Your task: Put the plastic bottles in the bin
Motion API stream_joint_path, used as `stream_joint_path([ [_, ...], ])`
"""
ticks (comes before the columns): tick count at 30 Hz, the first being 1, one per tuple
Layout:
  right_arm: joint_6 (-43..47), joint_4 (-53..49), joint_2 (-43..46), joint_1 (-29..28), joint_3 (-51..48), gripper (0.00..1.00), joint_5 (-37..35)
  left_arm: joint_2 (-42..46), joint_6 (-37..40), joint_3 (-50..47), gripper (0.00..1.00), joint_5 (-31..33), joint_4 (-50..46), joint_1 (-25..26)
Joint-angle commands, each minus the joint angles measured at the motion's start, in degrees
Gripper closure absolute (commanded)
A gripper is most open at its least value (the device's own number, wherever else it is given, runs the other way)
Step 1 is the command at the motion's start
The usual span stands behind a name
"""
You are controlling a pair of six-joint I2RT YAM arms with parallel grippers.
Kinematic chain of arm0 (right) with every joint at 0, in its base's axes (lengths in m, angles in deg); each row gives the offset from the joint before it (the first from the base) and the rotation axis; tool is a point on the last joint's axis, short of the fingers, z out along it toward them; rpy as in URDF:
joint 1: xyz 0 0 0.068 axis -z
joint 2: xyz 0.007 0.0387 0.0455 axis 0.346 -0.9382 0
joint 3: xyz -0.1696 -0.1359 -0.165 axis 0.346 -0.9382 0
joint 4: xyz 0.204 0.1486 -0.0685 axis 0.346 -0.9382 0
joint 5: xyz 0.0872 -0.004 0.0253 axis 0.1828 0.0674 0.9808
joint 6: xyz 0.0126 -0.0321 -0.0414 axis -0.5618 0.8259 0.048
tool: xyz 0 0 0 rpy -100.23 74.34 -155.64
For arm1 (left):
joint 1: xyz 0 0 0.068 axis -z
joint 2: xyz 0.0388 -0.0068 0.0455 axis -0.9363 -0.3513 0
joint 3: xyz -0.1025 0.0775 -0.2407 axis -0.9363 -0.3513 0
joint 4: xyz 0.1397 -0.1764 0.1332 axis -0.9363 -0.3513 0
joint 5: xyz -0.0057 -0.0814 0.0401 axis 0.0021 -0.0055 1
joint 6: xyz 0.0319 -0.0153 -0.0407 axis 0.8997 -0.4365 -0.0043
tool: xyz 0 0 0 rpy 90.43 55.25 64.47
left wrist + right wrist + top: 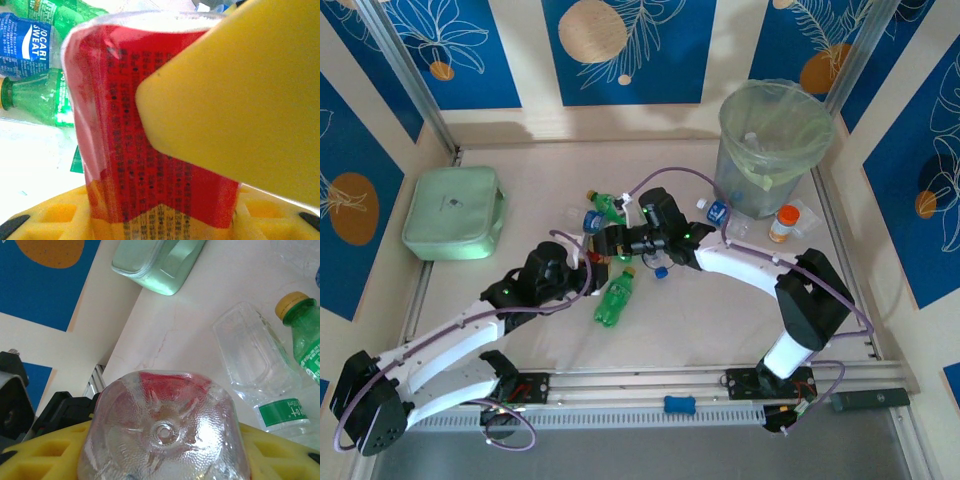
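Red bottle [612, 243]: clear plastic with a red label. It is held off the table [700, 320] mid-workspace, where the two arms meet, and is well apart from the bin [745, 175].
Left gripper [150, 162]: its yellow fingers are clamped across the label, one at each side of the bottle. This side grip leaves the base end free, which I judge suits a handover.
Right gripper [162, 455]: the red bottle's dimpled base [162, 430] sits between its yellow fingers, facing its camera. I cannot tell whether they press the plastic yet.
Why both arms: the bin stands at the far right, on the right arm's side and far from the left arm. Passing the bottle across looks like the reason.
Bin: upright and bag-lined with its mouth open, so a drop from above would do.
Green bottle [615, 298]: lies on its side on the table, just near of the grippers and not yet picked.
Other bottles: green and blue-labelled ones lie just behind the grippers. In the right wrist view, a clear bottle [250, 365] lies beside a yellow-capped green one.
White bottle [783, 222]: stands beside the bin with an orange cap and is not part of the job.
Box [455, 212]: mint green, at the far left, out of the way.
Risk: if the left fingers let go before the right ones hold firmly, the smooth bottle may drop.
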Motion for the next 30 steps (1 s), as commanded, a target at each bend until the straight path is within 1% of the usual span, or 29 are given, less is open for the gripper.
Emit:
stream_joint_path([
  [1,0.1,-0.2,-0.5,0.1,1.4,0.47,1.0,0.2,0.9,1.0,0.49,-0.6,2.0,1.0],
  [6,-0.5,-0.6,0.5,1.9,0.2,0.49,-0.1,1.6,-0.6,0.0,0.19,2.1,2.0,1.0],
  [8,0.2,-2.0,1.3,3.0,-0.2,0.5,-1.3,3.1,-2.1,-0.9,0.07,5.0,1.8,0.9],
  [10,1.5,-4.5,2.2,4.2,-0.1,0.5,-3.1,5.0,-4.1,-2.1,0.0,9.2,1.1,0.8],
  [12,3.0,-7.4,3.4,5.7,0.1,0.51,-5.3,7.3,-6.4,-3.3,0.01,14.4,-0.6,0.8],
  [16,5.8,-11.8,7.1,10.2,0.1,0.52,-8.6,11.1,-12.6,-5.0,0.01,24.5,-7.6,0.7],
  [18,6.9,-13.7,9.4,12.8,0.1,0.52,-10.2,11.9,-15.0,-5.9,0.01,27.0,-10.2,0.5],
  [21,9.5,-15.8,12.8,17.1,1.1,0.52,-12.4,12.0,-17.4,-7.4,0.01,27.2,-11.1,0.2],
  [23,11.9,-18.5,14.4,20.4,3.9,0.53,-13.5,11.2,-18.5,-8.1,0.01,26.3,-10.2,0.1],
  [30,16.2,-21.3,15.6,30.8,14.9,0.53,-13.6,5.4,-18.0,-6.9,0.01,22.0,-6.7,-0.1],
])
